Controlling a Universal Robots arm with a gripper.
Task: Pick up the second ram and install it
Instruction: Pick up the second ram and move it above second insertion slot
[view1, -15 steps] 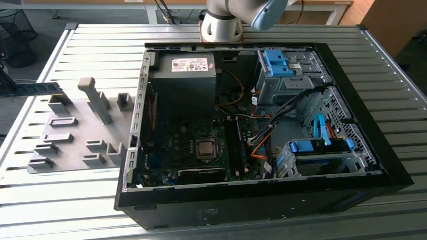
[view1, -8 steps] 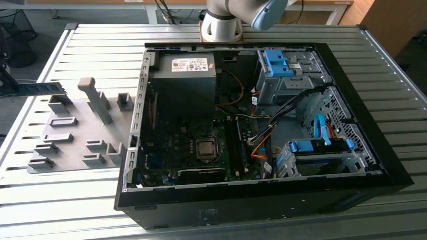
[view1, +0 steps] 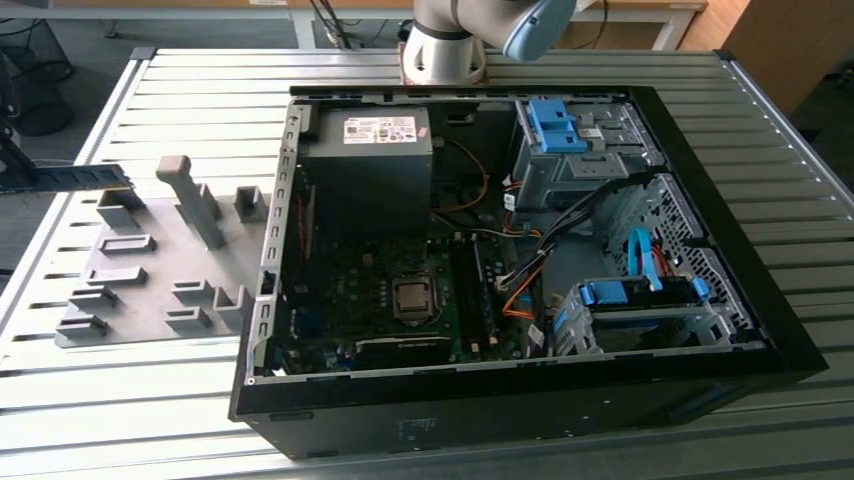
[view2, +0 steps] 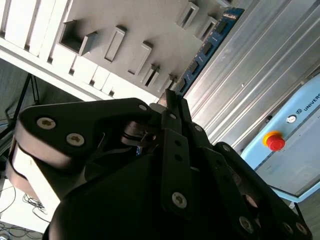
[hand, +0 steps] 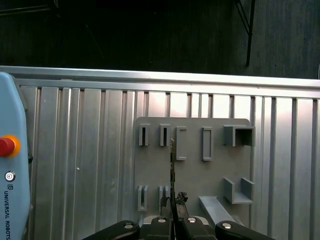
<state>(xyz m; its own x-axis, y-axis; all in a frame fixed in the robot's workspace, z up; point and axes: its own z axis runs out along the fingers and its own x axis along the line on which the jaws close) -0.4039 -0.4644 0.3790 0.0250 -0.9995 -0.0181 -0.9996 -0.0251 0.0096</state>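
We find the end effector (hand: 172, 199) clamped on the near end of the second ram (view2: 211, 45), whose long axis runs straight out beyond the fingertips, over the grey holder plate (hand: 200, 175) on the counter (hand: 75, 165).

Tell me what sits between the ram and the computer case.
In the exterior view, the grey holder plate with its blocks lies between the ram at that view's left and the case.
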